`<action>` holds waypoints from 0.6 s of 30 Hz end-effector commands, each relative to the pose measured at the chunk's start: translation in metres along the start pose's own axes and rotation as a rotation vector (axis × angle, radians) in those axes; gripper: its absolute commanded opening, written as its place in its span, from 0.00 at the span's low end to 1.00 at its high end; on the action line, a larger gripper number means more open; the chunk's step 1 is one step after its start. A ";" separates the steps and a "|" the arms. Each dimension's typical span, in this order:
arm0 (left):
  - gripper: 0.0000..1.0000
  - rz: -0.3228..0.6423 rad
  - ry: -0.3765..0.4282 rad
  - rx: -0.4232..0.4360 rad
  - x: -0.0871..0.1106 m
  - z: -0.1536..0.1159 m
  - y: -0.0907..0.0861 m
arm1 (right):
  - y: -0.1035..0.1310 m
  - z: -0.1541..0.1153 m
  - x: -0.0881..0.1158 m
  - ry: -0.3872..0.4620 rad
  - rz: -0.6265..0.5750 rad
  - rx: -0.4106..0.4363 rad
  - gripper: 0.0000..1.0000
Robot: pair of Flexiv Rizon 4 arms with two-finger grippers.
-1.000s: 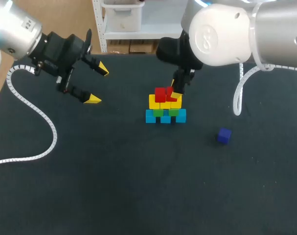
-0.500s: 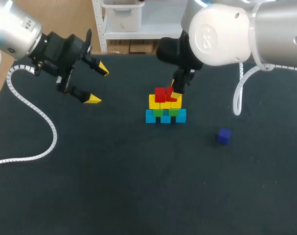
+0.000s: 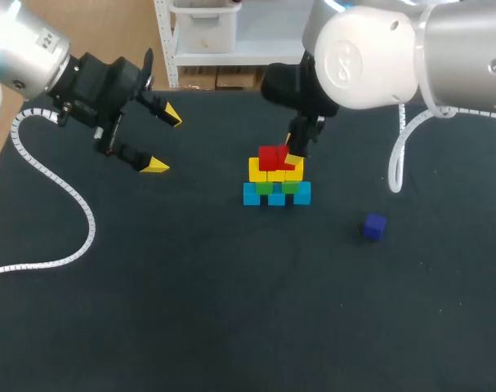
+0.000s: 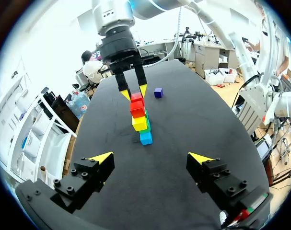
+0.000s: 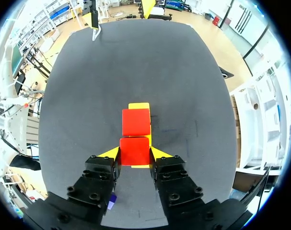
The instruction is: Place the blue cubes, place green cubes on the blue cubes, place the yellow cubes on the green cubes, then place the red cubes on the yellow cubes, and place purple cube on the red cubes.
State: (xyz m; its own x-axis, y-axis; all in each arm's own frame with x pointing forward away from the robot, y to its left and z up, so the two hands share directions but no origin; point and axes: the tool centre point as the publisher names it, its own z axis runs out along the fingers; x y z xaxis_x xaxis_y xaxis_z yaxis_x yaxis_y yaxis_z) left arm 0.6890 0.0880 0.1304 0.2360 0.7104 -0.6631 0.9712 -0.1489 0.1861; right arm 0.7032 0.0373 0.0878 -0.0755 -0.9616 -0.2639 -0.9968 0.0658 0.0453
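A small pyramid stands mid-table: blue cubes (image 3: 276, 194) at the base, green cubes (image 3: 265, 187) on them, then yellow cubes (image 3: 259, 170). One red cube (image 3: 269, 157) sits on the yellow row. My right gripper (image 3: 292, 154) is shut on a second red cube (image 5: 134, 150), right beside the first red cube (image 5: 136, 121) on top of the yellow row. I cannot tell whether the held cube rests on the yellow cubes. The purple cube (image 3: 374, 226) lies alone to the right. My left gripper (image 3: 163, 140) hangs open and empty, far left of the stack (image 4: 140, 117).
A white coiled cable (image 3: 55, 204) from my left arm lies across the left side of the table. My right arm's cable (image 3: 400, 155) hangs down behind the purple cube (image 4: 158, 92).
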 end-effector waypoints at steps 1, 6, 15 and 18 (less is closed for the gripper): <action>1.00 0.003 -0.003 -0.002 0.001 0.000 0.000 | -0.002 0.001 0.000 -0.002 -0.001 -0.004 0.30; 1.00 0.003 -0.003 -0.002 0.001 0.000 0.000 | -0.002 0.001 -0.001 -0.002 -0.002 -0.004 0.35; 1.00 0.003 -0.003 -0.002 0.001 0.000 0.000 | -0.002 0.000 0.000 -0.001 -0.002 -0.004 0.44; 1.00 0.003 -0.003 -0.002 0.001 0.000 0.000 | -0.003 0.000 0.000 -0.001 -0.002 -0.004 0.44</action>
State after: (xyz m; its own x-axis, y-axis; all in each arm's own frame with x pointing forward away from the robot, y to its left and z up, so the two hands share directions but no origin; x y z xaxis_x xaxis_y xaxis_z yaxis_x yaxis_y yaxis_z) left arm 0.6890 0.0880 0.1304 0.2360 0.7103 -0.6631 0.9712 -0.1489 0.1861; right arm 0.7050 0.0375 0.0878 -0.0743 -0.9618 -0.2633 -0.9968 0.0640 0.0475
